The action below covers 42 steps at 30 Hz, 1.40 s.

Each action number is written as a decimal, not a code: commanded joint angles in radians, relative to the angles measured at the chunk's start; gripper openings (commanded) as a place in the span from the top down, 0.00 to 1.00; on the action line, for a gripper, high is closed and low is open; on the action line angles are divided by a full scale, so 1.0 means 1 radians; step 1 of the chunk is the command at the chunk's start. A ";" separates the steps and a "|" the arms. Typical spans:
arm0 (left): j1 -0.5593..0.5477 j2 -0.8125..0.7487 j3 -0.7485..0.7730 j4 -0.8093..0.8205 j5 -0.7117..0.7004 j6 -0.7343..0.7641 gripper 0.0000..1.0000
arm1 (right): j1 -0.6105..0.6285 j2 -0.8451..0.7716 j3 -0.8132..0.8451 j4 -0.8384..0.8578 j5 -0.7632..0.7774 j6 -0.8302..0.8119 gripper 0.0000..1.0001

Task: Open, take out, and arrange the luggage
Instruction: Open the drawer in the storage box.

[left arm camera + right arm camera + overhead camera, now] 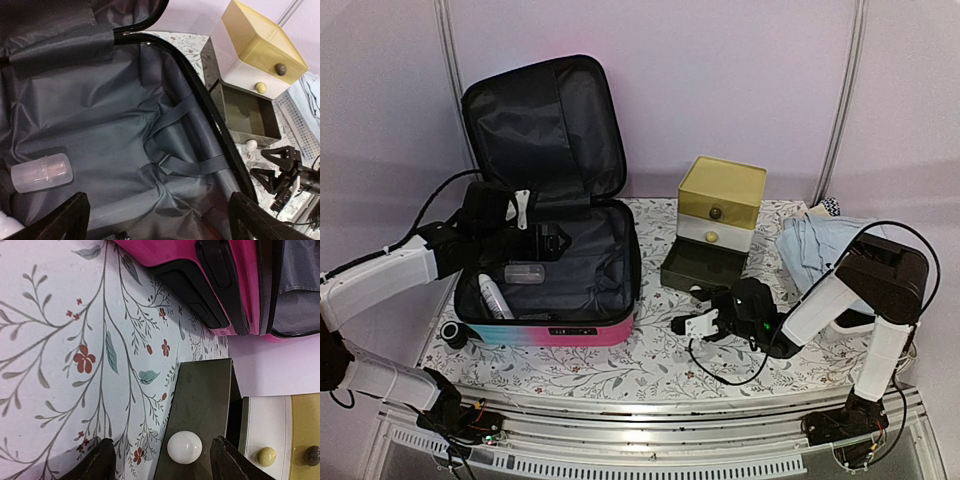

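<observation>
Luggage point(570, 332) lies open on the left part of the flowered tablecloth point(650, 372), lid point(545, 125) upright against the back wall, pink-to-turquoise shell facing front. Inside, on the black lining: a translucent capped bottle point(41, 172) near the left side, a white tube point(492, 295) beside it, and grey straps point(170, 150) lying loose.

Left gripper point(157, 224) hangs over the open compartment, jaws spread wide, grasping nothing.

Right of the luggage stands a yellow-topped drawer box point(720, 205), its bottom drawer point(695, 265) pulled out. Right gripper point(162, 462) sits at the drawer front, released: the white knob point(184, 447) lies between its fingers with a gap on each side.

A blue cloth point(820, 250) lies at the far right.
</observation>
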 commanded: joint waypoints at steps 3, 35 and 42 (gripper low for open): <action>0.034 -0.004 -0.004 -0.090 -0.068 -0.001 0.02 | 0.029 -0.145 -0.034 -0.098 -0.062 0.144 0.31; 0.253 0.185 -0.020 -0.199 -0.081 -0.064 0.02 | 0.025 -0.616 0.134 -0.437 -0.295 0.914 0.01; 0.262 0.339 0.091 -0.241 -0.139 -0.054 0.02 | 0.018 -0.585 0.159 -0.439 -0.317 0.948 0.01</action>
